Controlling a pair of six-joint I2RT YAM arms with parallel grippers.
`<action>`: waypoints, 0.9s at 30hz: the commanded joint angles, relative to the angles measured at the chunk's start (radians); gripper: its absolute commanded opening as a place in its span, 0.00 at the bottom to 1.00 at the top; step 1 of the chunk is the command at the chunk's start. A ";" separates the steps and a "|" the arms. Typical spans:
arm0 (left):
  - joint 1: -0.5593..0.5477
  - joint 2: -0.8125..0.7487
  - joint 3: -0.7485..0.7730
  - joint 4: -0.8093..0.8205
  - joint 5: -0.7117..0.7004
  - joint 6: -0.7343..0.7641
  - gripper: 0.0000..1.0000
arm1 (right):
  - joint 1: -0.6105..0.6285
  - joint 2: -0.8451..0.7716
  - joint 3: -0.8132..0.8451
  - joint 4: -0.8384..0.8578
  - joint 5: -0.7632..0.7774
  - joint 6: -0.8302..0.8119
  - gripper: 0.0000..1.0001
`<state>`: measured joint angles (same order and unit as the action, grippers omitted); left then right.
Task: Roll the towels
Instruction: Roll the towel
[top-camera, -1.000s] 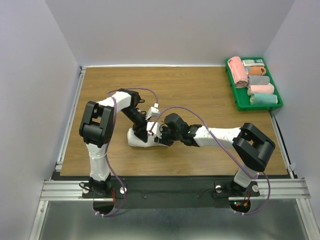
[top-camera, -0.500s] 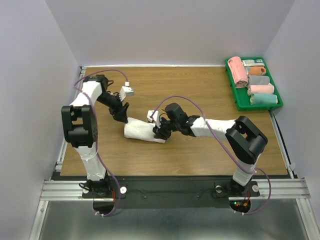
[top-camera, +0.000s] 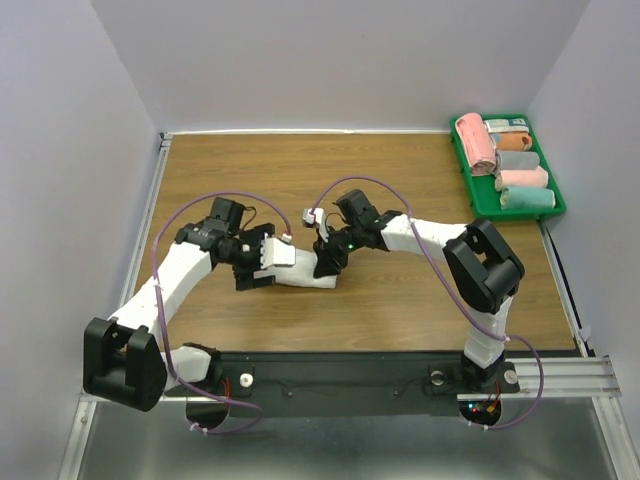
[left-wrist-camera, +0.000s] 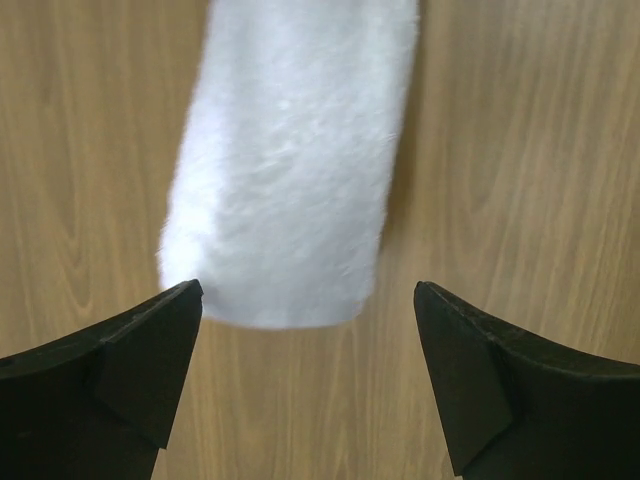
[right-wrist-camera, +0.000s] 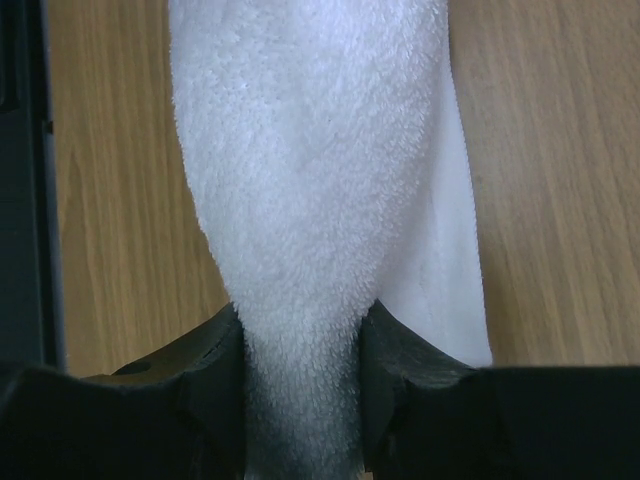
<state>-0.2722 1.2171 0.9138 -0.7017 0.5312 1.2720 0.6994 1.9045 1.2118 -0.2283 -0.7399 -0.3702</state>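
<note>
The right tool (right-wrist-camera: 300, 345) pinches the rolled white towel (right-wrist-camera: 310, 150); left tool (left-wrist-camera: 308, 295), arm stretched low, gapes empty.

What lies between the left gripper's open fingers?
Left wrist view: the rolled white towel's end lies between the fingertips; behind it, only bare table.

A towel (top-camera: 300, 272) lies rolled near the middle of the bench (top-camera: 400, 300), its length running left to right. Its left end lies just ahead of the left tool (left-wrist-camera: 307, 295), in line with the gap between the fingers. The right tool (right-wrist-camera: 300, 330) has a finger touching each side of the right end. A tray (top-camera: 478, 208) stands in the far right corner, well apart, with other towels (top-camera: 520, 178) in it.
</note>
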 joint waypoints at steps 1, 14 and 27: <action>-0.076 -0.007 -0.070 0.126 -0.048 -0.023 0.99 | 0.005 0.111 -0.052 -0.322 -0.032 0.028 0.01; -0.214 0.067 -0.182 0.280 -0.123 -0.031 0.99 | -0.017 0.186 0.009 -0.390 -0.085 -0.016 0.01; -0.214 0.321 -0.070 0.055 -0.099 -0.046 0.40 | -0.103 -0.063 -0.023 -0.379 0.049 -0.035 0.62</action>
<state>-0.4915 1.4448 0.8474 -0.4564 0.4469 1.2385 0.6357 1.9305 1.2491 -0.4107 -0.8566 -0.3710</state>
